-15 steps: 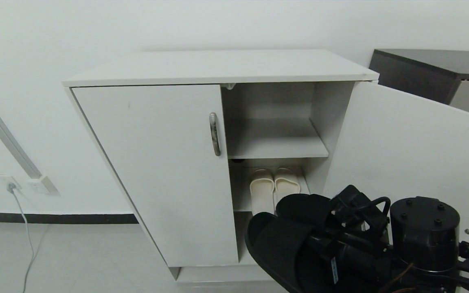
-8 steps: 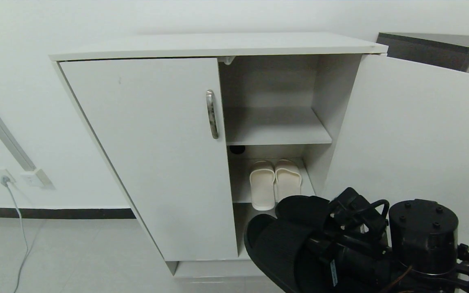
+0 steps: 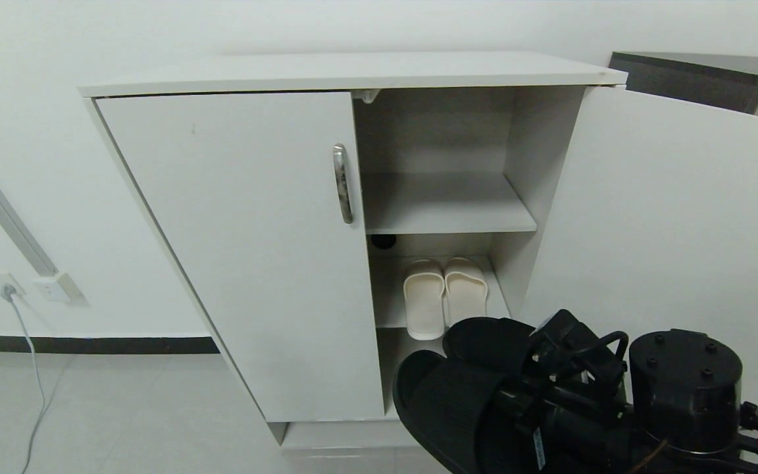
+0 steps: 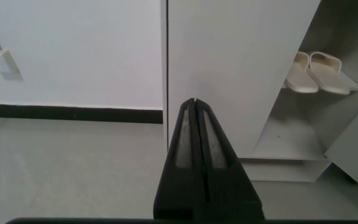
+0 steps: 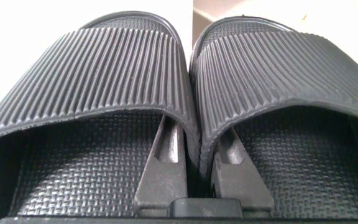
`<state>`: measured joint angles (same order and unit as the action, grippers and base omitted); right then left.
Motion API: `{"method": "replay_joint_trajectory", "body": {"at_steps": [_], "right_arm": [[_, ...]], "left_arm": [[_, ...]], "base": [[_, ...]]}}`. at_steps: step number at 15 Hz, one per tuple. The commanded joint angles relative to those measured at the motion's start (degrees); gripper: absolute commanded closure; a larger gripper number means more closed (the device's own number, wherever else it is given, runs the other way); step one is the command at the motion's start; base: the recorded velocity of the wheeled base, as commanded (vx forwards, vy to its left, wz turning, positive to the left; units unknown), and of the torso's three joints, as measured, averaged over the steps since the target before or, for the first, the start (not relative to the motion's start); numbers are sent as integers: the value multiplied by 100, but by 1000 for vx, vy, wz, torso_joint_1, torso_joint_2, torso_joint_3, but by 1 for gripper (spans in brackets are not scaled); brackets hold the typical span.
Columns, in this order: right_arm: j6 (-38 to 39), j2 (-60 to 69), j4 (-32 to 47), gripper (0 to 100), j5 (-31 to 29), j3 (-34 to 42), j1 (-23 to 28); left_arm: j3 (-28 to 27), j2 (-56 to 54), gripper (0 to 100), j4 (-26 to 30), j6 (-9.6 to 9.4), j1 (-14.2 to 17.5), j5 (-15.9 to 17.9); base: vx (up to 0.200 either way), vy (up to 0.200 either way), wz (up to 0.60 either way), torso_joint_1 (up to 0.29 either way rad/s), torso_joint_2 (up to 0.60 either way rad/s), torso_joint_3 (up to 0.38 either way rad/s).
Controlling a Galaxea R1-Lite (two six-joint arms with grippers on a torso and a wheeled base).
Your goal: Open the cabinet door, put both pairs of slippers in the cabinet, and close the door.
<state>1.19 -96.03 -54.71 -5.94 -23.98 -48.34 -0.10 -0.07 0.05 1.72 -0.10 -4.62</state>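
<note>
Black slippers [image 3: 451,395] in right hand [image 5: 199,168]

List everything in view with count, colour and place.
cabinet: one, white, against the wall; left door shut, right door open.
handle: one, metal, on the left door.
cream slippers: one pair, second shelf down, inside.
black slippers: one pair, before the opening, held up.
wall socket: one, white, low, left of the cabinet, grey cable plugged in.
dark furniture: one, behind the right door.
left gripper: black, shut, empty, facing the left door.
right gripper: black, clamped on the black slippers.
</note>
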Motion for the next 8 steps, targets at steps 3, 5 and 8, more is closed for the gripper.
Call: {"method": "replay_joint_trajectory", "body": {"at_steps": [3, 5, 8], "right_arm": [[-155, -109, -127, 100, -4, 148, -123], [-155, -294, -435, 100, -4, 192, -123], [-163, -558, -1077, 100, -13, 350, -132]], "left_arm": [[1, 7, 100, 4, -5, 1, -4], [1, 7, 100, 4, -5, 1, 5], [1, 7, 100, 4, -5, 1, 5]], "base": [[0, 0, 0, 0, 0, 0], [0, 0, 0, 0, 0, 0], [0, 0, 0, 0, 0, 0]]}}
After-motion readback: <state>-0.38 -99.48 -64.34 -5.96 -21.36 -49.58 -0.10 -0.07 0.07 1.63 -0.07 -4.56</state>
